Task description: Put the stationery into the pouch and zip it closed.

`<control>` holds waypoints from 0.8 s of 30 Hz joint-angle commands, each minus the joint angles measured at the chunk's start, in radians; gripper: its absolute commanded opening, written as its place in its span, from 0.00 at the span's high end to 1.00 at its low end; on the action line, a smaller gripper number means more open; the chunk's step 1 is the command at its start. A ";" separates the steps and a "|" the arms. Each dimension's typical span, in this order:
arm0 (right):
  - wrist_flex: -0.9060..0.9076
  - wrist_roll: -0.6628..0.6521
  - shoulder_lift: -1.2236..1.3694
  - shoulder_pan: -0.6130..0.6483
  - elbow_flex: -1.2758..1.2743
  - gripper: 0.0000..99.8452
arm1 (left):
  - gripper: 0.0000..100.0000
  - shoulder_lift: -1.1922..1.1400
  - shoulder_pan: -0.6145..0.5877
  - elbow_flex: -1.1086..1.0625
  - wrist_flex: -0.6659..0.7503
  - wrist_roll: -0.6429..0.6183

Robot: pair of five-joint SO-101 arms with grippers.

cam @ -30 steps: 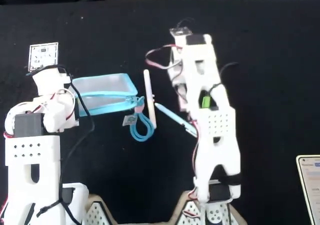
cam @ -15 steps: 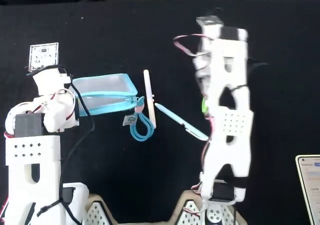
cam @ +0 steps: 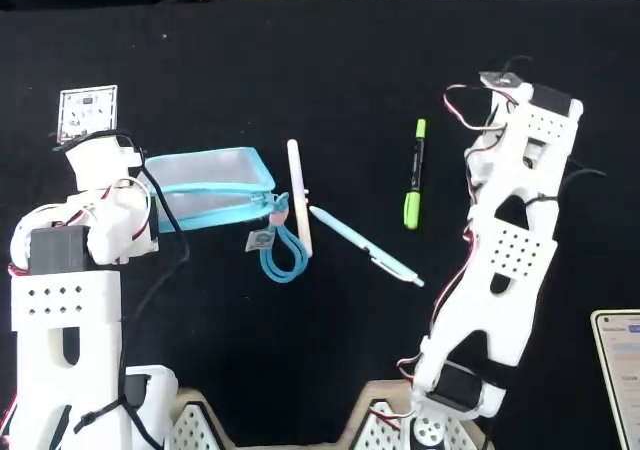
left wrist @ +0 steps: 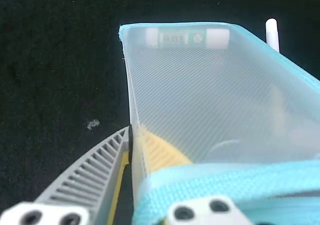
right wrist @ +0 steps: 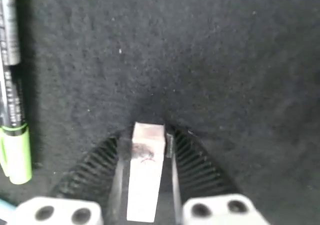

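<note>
A translucent pouch (cam: 210,185) with teal trim lies at the left, its mouth edge held up by my left gripper (cam: 150,208). In the left wrist view the left gripper (left wrist: 145,200) is shut on the pouch (left wrist: 215,100) at its teal rim. To the pouch's right lie a white pen (cam: 298,195), a light blue pen (cam: 365,242) and a green marker (cam: 413,175). My right gripper (right wrist: 145,150) is shut on a small white eraser (right wrist: 145,170), low over the cloth just right of the green marker (right wrist: 12,85). The right arm (cam: 510,230) stands at the right.
A blue strap loop (cam: 283,255) trails from the pouch's zip end beside the white pen. A white marker card (cam: 87,110) is mounted on my left arm's wrist. A phone (cam: 620,370) sits at the right front edge. Black cloth (cam: 300,70) covers the table.
The right arm has swung rightward, away from the pens, and the green marker it covered now shows. The left arm and pouch have not moved.
</note>
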State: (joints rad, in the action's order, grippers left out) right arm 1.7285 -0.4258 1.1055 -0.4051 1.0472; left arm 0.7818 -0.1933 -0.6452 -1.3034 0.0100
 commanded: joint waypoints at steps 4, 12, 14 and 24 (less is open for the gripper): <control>0.031 -0.008 0.005 -0.035 0.042 0.85 | 0.97 -0.006 -0.016 -0.030 -0.006 -0.014; 0.037 -0.002 -0.070 -0.037 0.038 0.86 | 0.97 -0.006 -0.016 -0.030 -0.003 -0.014; 0.038 -0.002 -0.113 -0.037 0.030 0.86 | 0.97 -0.006 -0.015 -0.030 -0.003 -0.014; 0.031 -0.011 -0.265 -0.034 -0.179 0.86 | 0.97 -0.006 -0.015 -0.030 -0.002 -0.014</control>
State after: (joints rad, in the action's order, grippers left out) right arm 1.7315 -0.4258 0.9398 -0.4219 0.8968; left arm 0.7818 -0.1933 -0.6452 -1.3034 0.0100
